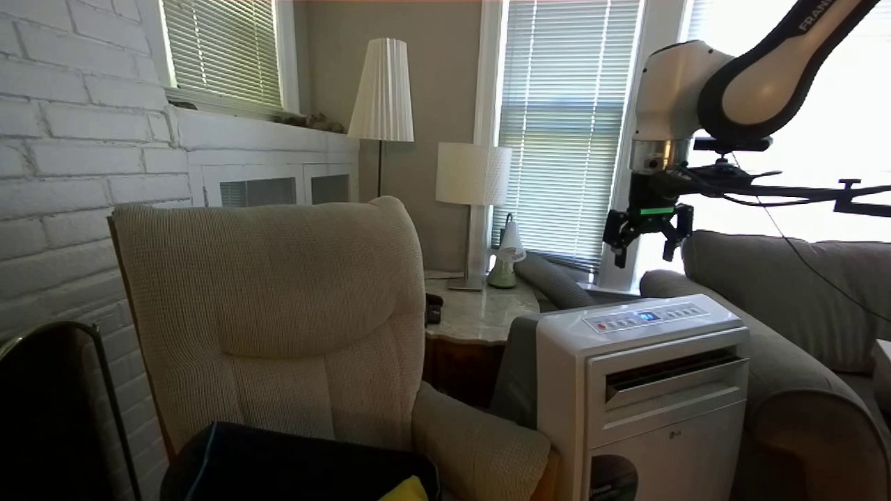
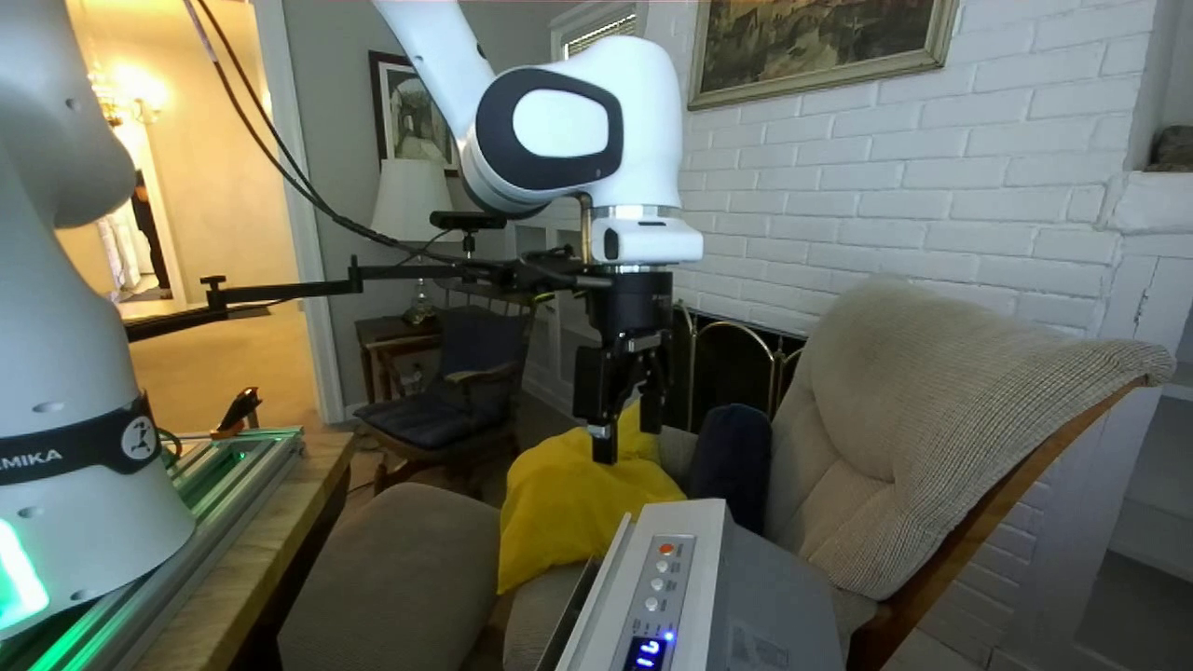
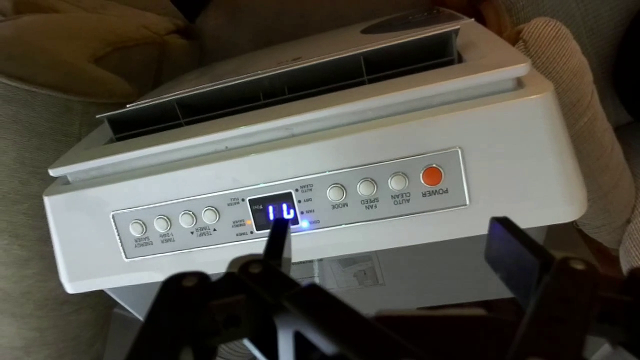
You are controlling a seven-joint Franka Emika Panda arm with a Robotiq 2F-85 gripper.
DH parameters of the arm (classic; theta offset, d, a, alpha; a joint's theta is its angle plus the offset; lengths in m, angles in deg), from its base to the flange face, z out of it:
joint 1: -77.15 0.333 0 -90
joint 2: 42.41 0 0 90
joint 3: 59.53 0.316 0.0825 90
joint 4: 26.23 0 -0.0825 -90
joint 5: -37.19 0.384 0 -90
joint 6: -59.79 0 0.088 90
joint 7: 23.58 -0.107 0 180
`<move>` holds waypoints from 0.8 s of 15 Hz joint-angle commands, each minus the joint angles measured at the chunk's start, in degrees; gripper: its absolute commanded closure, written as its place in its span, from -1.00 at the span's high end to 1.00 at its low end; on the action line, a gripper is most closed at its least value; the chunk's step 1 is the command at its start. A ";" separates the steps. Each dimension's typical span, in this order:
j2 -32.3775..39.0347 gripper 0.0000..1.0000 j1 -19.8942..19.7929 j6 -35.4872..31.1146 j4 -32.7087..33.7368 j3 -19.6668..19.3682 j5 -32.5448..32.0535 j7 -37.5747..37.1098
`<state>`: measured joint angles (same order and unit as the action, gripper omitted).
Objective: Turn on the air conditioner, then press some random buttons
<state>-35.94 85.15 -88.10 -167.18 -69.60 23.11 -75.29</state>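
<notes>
The white air conditioner [image 1: 665, 431] stands beside the armchair; its top also shows in an exterior view [image 2: 708, 550] and in the wrist view [image 3: 510, 165]. Its panel appears upside down in the wrist view, with a lit blue display [image 3: 265, 210] and a blue light by COOL. The orange POWER button [image 3: 431, 176] and white MODE button [image 3: 336, 193] are in the row of buttons, which also shows in an exterior view [image 2: 657, 584]. My gripper [image 1: 644, 256] is open and empty above the unit, apart from it; its fingers [image 3: 390, 225] flank the view, one overlapping the display's edge.
The beige armchair [image 1: 278, 278] stands beside the unit, with a yellow cushion [image 2: 569, 494] on it. A grey sofa [image 1: 766, 299] is on the unit's other side. A small table [image 1: 466, 313] with lamps [image 1: 473, 174] and a grey hose [image 1: 553, 278] are behind.
</notes>
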 commanded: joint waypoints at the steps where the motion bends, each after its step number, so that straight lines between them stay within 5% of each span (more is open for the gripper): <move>1: -4.06 1.00 -3.30 -0.66 -3.52 1.95 -1.83 4.01; 12: -10.79 1.00 -10.07 1.42 -7.35 2.05 -3.79 15.10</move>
<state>-42.66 77.98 -87.83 -171.72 -68.28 20.21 -64.01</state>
